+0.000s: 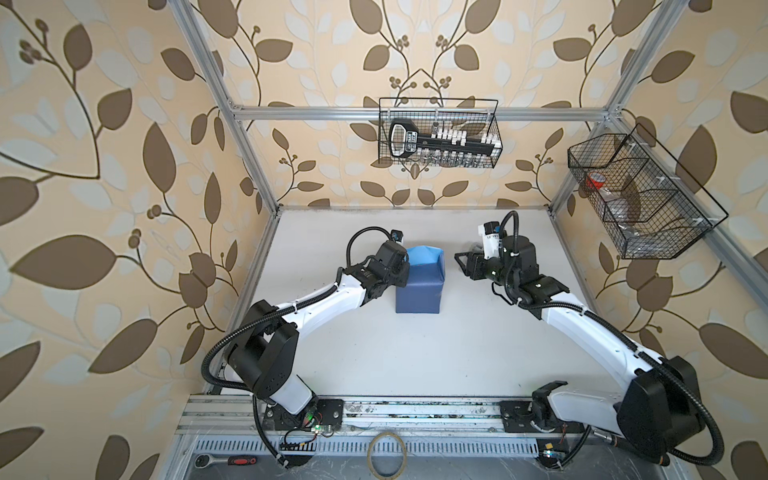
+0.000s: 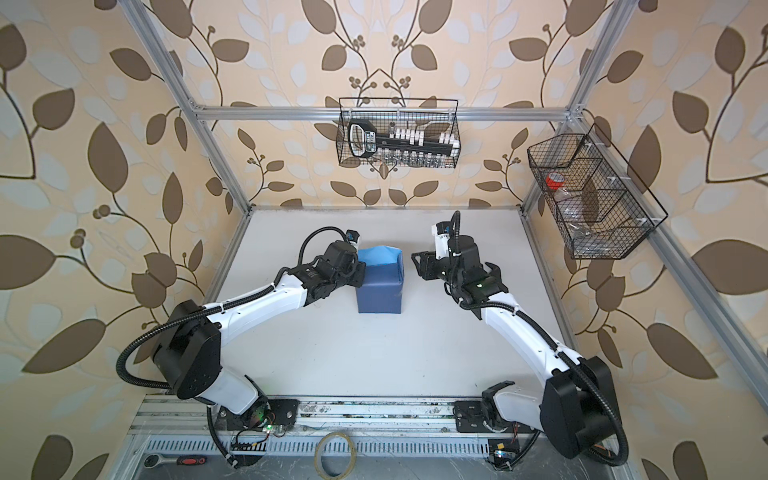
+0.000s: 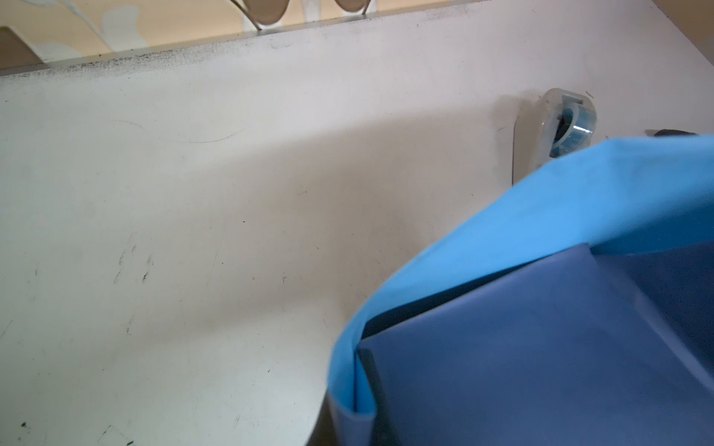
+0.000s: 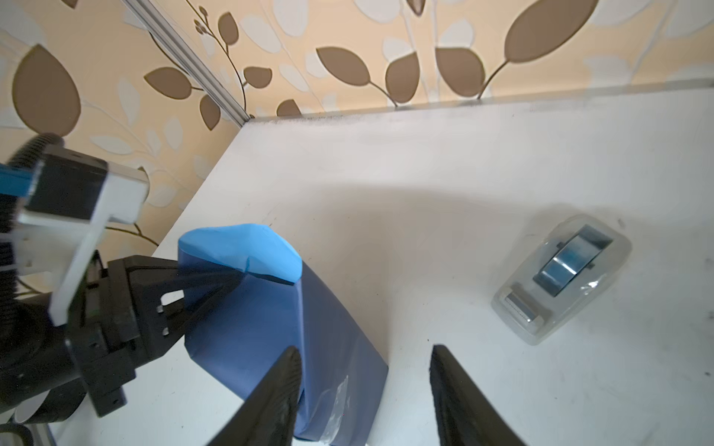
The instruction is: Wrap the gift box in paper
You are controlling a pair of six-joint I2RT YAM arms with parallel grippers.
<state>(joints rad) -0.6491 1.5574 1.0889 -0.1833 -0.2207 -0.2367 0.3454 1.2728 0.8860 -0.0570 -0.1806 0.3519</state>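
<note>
Left end effector (image 4: 231, 278) should pull its side fold of the thin slate-blue paper sheet (image 1: 417, 291) taut against the gift box hidden inside, then crease the sky-blue end flat. It is pinched shut on that fold. Right end effector (image 4: 364, 349): half open, empty, just beside the parcel on the desk (image 1: 415, 353).

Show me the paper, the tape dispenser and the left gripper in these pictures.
paper (image 1: 417, 297): in a top view, dark slate-blue near face.
tape dispenser (image 4: 562, 276): right wrist view, the roll at its middle.
left gripper (image 4: 233, 277): right wrist view, where it pinches the paper.
</note>
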